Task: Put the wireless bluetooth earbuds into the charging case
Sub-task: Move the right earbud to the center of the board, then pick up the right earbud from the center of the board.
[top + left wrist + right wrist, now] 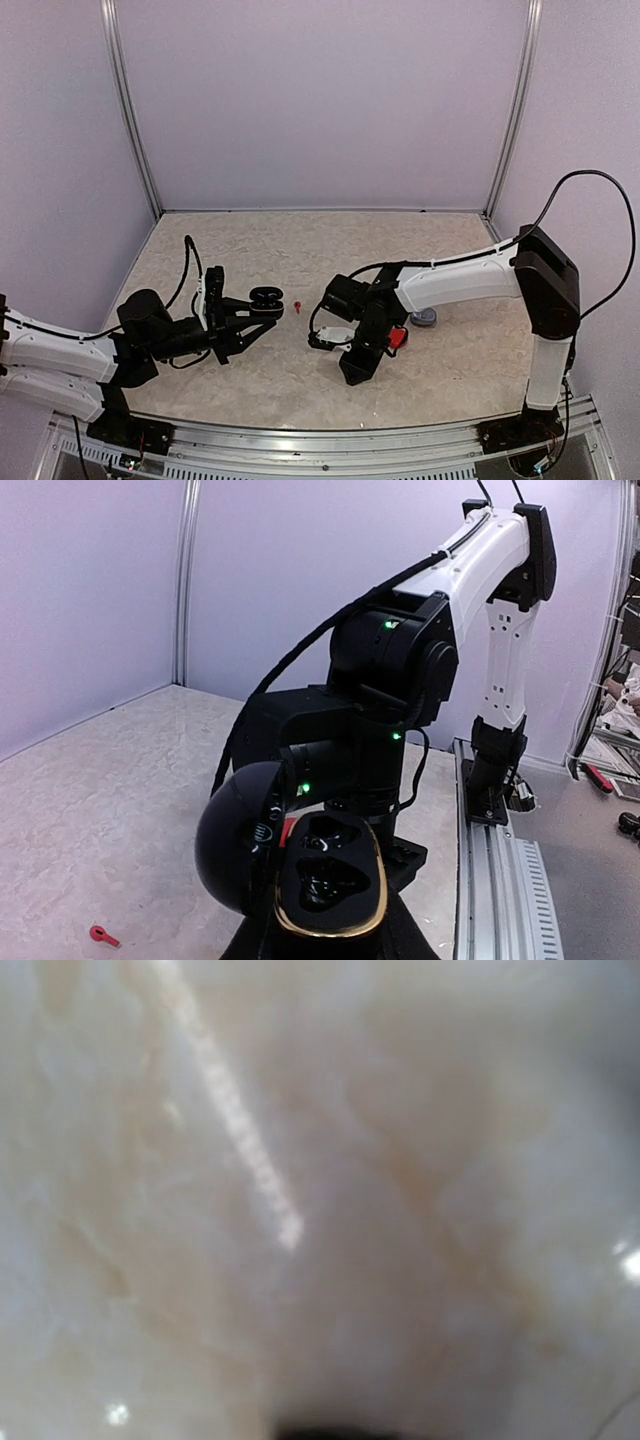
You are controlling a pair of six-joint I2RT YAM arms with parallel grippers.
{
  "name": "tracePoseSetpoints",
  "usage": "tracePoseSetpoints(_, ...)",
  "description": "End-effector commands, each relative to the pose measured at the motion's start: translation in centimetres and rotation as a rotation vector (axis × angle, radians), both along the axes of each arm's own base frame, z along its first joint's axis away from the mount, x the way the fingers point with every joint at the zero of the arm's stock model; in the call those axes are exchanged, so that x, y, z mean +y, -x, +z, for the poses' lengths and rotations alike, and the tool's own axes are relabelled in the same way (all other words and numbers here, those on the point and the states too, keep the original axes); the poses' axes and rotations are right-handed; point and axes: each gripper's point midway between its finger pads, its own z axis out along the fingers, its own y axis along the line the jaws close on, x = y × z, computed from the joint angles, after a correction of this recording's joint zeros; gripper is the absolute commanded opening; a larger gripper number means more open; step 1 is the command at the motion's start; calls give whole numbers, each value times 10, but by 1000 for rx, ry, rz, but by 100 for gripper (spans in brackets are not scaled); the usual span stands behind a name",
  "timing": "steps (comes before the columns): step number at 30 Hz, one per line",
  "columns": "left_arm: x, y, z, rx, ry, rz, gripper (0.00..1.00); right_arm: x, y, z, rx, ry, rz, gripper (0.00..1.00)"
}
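Little looks done: the left gripper [252,312] pinches the open black charging case [330,880], one red earbud [298,301] lies loose on the table [450,260] just beside it, and the right gripper [352,375], low over the table, hides whether its jaws are spread or closed

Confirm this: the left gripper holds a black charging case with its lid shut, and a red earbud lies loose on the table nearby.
The lid is open, not shut: the left wrist view shows the black charging case hinged open. The left gripper does hold it, and a red earbud lies loose on the table nearby.
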Motion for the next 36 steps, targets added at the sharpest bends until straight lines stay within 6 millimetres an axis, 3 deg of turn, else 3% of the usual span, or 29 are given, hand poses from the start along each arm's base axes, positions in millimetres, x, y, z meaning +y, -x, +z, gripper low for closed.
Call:
tracePoseSetpoints(1, 4, -1, 5, 1, 20, 12, 6, -14, 13, -4, -2, 123, -24, 28)
tracePoseSetpoints(8, 6, -1, 5, 3, 23, 20, 6, 0, 7, 7, -43, 171, 20, 32)
tracePoseSetpoints(26, 13, 3, 5, -7, 32, 24, 6, -3, 10, 0, -48, 273, 64, 31)
tracePoseSetpoints(36, 12, 3, 5, -10, 32, 25, 6, 6, 10, -6, -43, 255, 74, 30)
